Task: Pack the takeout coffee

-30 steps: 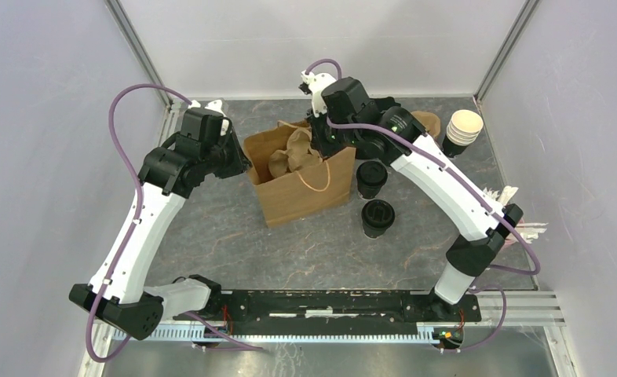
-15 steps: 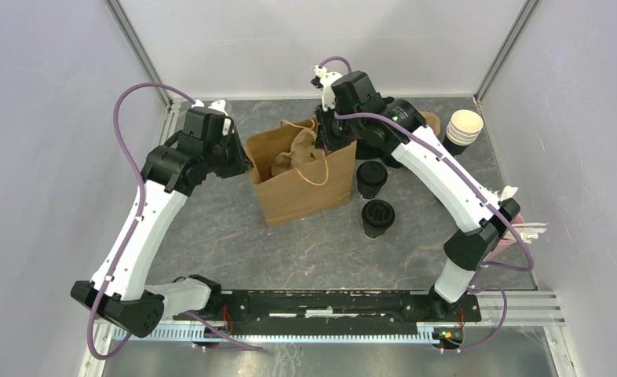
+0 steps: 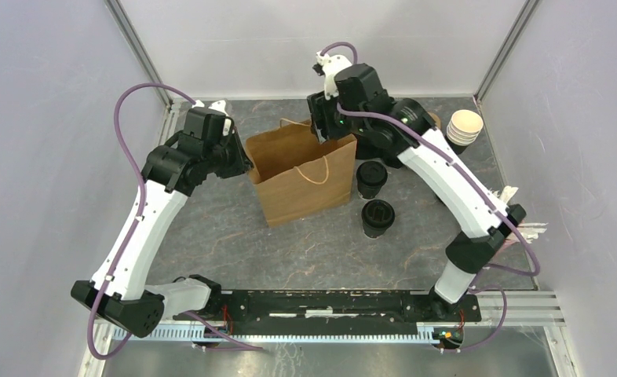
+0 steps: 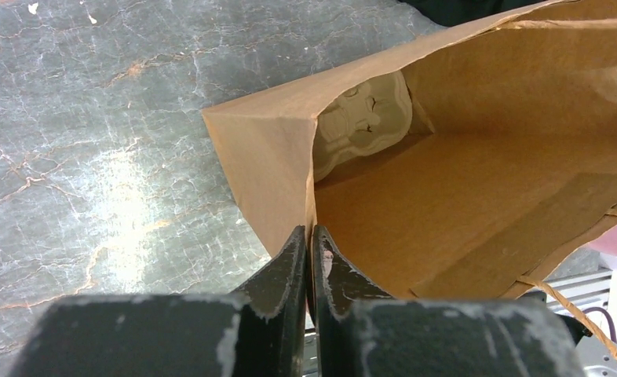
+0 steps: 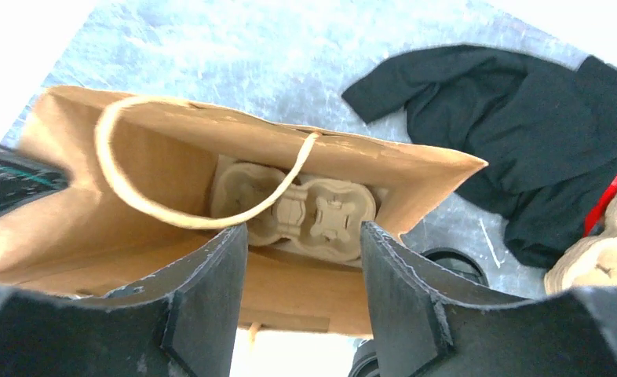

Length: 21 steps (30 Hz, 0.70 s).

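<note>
Two lidded black cups of takeout coffee [image 3: 370, 179] [image 3: 377, 217] stand on the table right of an upright brown paper bag [image 3: 301, 188]. My left gripper [image 4: 311, 236] is shut on the bag's left rim [image 4: 266, 149], holding its mouth open. My right gripper [image 5: 301, 232] hangs open over the bag's far right corner with nothing between its fingers. A moulded pulp cup carrier [image 5: 297, 212] lies on the bag's floor, also in the left wrist view [image 4: 364, 122]. One cup lid [image 5: 450, 263] peeks out beside the bag.
A stack of lidless cups [image 3: 462, 129] stands at the back right. A black cloth [image 5: 525, 141] lies behind the bag, with more pulp carriers [image 5: 604, 243] next to it. Small white and pink packets [image 3: 517, 212] sit by the right wall.
My right gripper has opened and risen a little; the pulp carrier it held in the bag's mouth now lies at the bottom. The left gripper keeps its grip on the rim.
</note>
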Motion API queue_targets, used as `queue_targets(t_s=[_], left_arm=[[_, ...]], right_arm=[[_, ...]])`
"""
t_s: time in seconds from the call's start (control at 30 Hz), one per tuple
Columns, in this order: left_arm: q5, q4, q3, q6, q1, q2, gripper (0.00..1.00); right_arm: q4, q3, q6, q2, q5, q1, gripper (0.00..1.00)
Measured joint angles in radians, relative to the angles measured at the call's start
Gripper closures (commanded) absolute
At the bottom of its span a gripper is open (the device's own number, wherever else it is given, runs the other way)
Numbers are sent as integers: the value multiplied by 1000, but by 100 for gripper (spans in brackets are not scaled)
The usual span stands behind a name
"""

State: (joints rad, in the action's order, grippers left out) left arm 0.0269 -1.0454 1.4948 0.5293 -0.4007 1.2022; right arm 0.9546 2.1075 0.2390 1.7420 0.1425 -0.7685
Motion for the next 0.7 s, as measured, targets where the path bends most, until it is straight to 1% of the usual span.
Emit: queue_targets(t_s=[0.03, 0.13, 0.23, 0.33, 0.43, 0.5, 0.6, 0.67, 0.7], left_arm=[[2, 0, 0, 0, 0, 0, 82], [13, -2, 0, 0, 0, 2, 69], [27, -14, 1, 0, 0, 7, 62], [40, -27, 9, 0, 0, 22, 59], [51, -39, 28, 0, 0, 42, 58], [55, -45, 40, 0, 0, 53, 58], [61, -53, 51, 0, 0, 65, 59], [65, -56, 53, 0, 0, 71, 61], [69, -59, 55, 0, 0, 74, 62]], right_arm=[[-14, 5, -5, -16, -2, -2, 35], [-39, -17, -12, -84, -5, -2, 29], [-75, -78, -26, -175, 12, -2, 24], [-79, -116, -58, -225, 69, -2, 18], [-80, -119, -94, -206, 115, -1, 16], [-77, -118, -117, -171, 134, 1, 16], [-64, -114, -141, -104, 156, 4, 20], [-47, -104, -154, -56, 166, 5, 28], [-39, -101, -159, -35, 172, 5, 35]])
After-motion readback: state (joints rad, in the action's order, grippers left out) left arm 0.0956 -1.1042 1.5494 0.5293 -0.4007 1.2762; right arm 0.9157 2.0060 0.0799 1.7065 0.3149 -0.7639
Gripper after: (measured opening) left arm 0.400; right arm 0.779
